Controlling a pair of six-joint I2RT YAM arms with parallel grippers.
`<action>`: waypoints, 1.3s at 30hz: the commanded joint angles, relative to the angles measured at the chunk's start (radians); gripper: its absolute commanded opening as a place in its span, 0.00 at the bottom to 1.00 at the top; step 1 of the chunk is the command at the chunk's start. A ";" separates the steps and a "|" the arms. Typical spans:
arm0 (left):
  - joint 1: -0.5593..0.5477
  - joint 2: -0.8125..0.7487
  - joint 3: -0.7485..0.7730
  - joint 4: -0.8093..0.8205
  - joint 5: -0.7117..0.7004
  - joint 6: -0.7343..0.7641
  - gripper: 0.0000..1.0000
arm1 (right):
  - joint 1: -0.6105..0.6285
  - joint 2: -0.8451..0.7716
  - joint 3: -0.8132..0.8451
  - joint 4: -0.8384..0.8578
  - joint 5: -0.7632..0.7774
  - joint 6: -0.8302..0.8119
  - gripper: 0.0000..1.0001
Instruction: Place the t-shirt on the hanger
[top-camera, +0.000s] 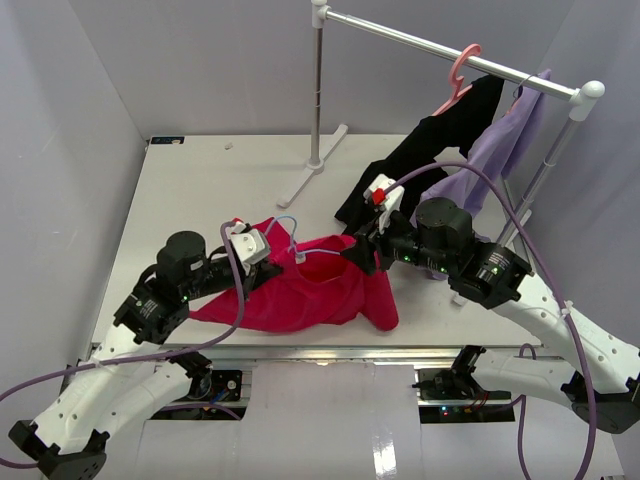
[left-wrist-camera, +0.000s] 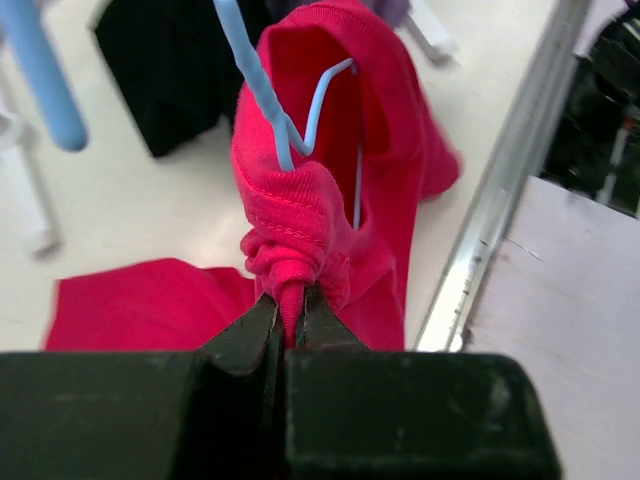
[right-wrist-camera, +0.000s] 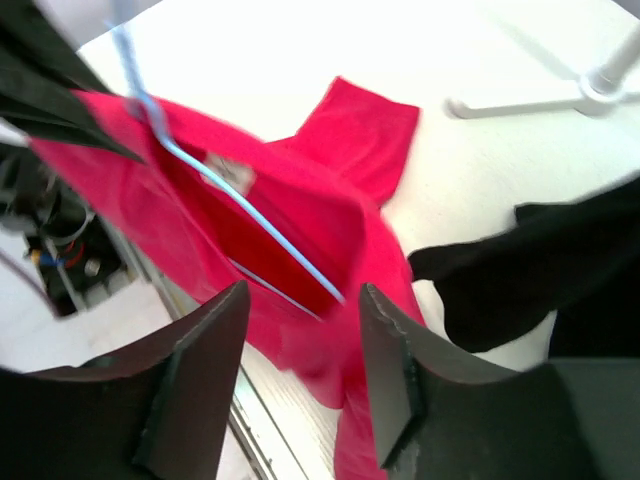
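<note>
Looking down from the top camera, I am seeing the t-shirt (top-camera: 300, 292) held bunched above the table (top-camera: 190, 190) by my left gripper, on the near side of the rack (top-camera: 440, 47). My left gripper (top-camera: 264, 264) is reaching into the shirt's edge farthest from the rack's hung clothes, and my right gripper (top-camera: 354, 251) is meeting the shirt's edge nearest them. The hanger (top-camera: 288, 228) is poking its hook up out of the red cloth between my two grippers. A black garment (top-camera: 440, 150) on a pink hanger (top-camera: 461, 72) and a lavender garment (top-camera: 497, 150) are hanging from the rack.

Through my left wrist camera, my left gripper (left-wrist-camera: 288, 312) is pinching a gathered fold of the t-shirt (left-wrist-camera: 300, 225), jaws pressed tight on it. The hanger (left-wrist-camera: 262, 90) is rising out of the neck opening, its wire running down inside the shirt. The black garment (left-wrist-camera: 170, 70) is showing beyond, toward the rack.

Through my right wrist camera, my right gripper (right-wrist-camera: 300, 300) is standing wide apart, gripping nothing. The t-shirt (right-wrist-camera: 350, 140) is spreading beyond the fingers, and the hanger (right-wrist-camera: 230, 195) is running slantwise inside its opening. The rack's foot (right-wrist-camera: 560, 95) and the black garment (right-wrist-camera: 520, 260) are lying past the shirt.
</note>
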 joint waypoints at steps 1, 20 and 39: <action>0.002 -0.005 -0.052 0.016 0.177 -0.041 0.00 | -0.004 -0.028 0.021 0.067 -0.213 -0.092 0.60; 0.002 -0.009 -0.071 0.084 0.329 -0.084 0.00 | 0.059 0.204 -0.046 0.576 -0.500 -0.006 0.58; 0.002 0.030 0.240 -0.033 -0.194 -0.147 0.52 | 0.070 0.083 0.010 0.454 -0.263 -0.001 0.08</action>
